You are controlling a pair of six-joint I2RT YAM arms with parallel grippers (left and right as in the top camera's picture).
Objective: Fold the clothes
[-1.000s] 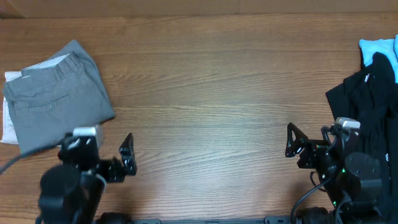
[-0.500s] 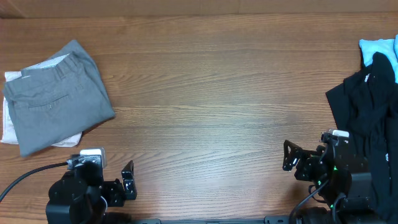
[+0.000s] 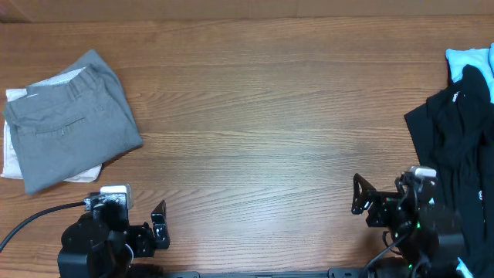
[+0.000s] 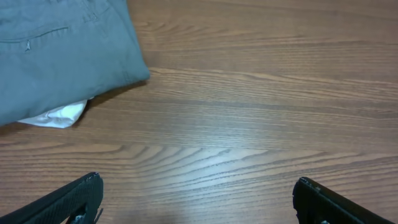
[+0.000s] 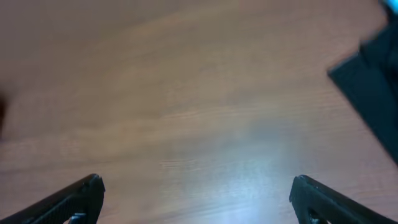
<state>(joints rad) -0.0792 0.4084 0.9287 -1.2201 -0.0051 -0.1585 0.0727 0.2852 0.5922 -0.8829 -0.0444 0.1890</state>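
Over at the far left of the wooden worktop (image 3: 255, 100) sits the grey pair of shorts (image 3: 69, 120), lying flat in a compact, slightly skewed block. The waistband with its belt loops is towards the far edge and the slit back pocket faces up. It's lying on top of a white garment (image 3: 9, 150) that peeks out along the left side and at the near corner. The left wrist view shows that same white bit (image 4: 56, 115) poking out from under the grey hem (image 4: 62, 56).

The left claw (image 3: 158, 222) is down at the near edge, well apart from the shorts. Its fingers (image 4: 84, 196) are spread wide with nothing between them but bare wood. The right claw (image 3: 361, 197) is also at the near edge, on the other side, and it's gaping wide with nothing in it too. The right wrist picture is blurry, but you can see both fingertips (image 5: 81, 193) far apart over plain worktop.

On the far right there's a crumpled black garment (image 3: 455, 131) just beside the right arm, with a light-blue one (image 3: 467, 60) behind it at the edge. A dark corner of the black garment (image 5: 373, 87) shows in the right wrist view.
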